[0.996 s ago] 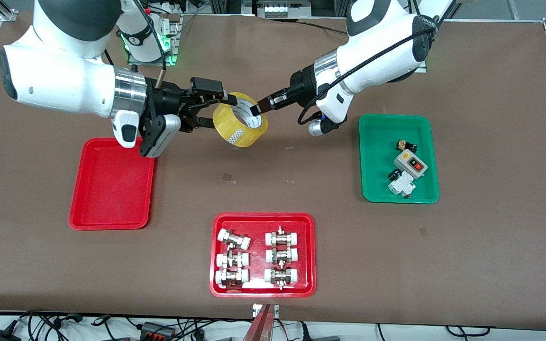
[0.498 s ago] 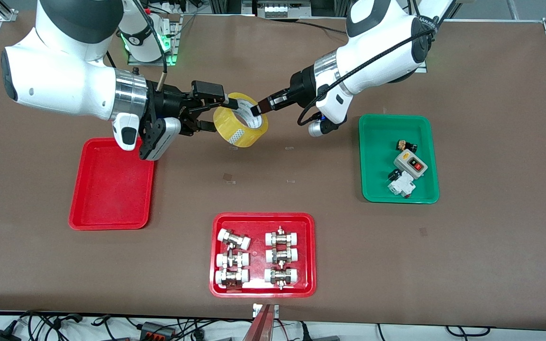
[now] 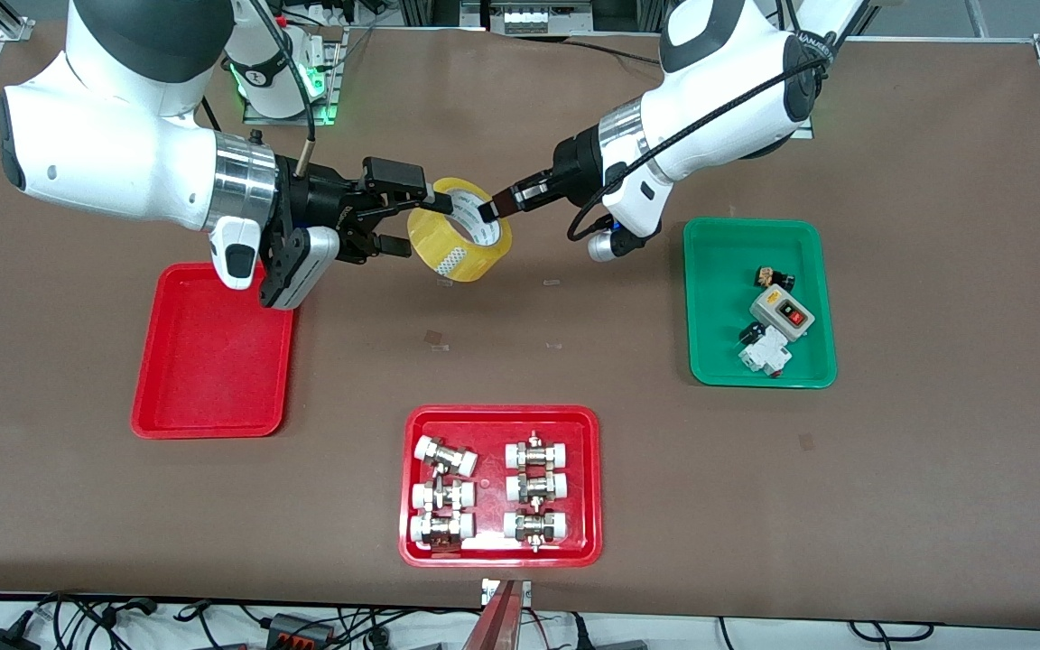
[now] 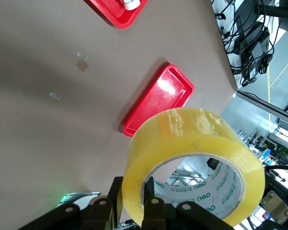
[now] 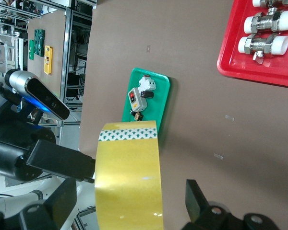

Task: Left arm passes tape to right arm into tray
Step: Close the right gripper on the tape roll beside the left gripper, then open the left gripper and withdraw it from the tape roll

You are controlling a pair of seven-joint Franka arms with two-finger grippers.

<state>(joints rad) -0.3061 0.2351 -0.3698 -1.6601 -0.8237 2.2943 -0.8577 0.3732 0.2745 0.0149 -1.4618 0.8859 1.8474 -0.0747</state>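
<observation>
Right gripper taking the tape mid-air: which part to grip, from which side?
Grip the tape's yellow band across its width, from the tray end. Left gripper pinches the wall on its own side through the core, so the other side is free. Right gripper is open there, fingers straddling the band.

The tape (image 4: 197,163) seemingly hides the left hand's (image 3: 491,209) fingertips
</observation>
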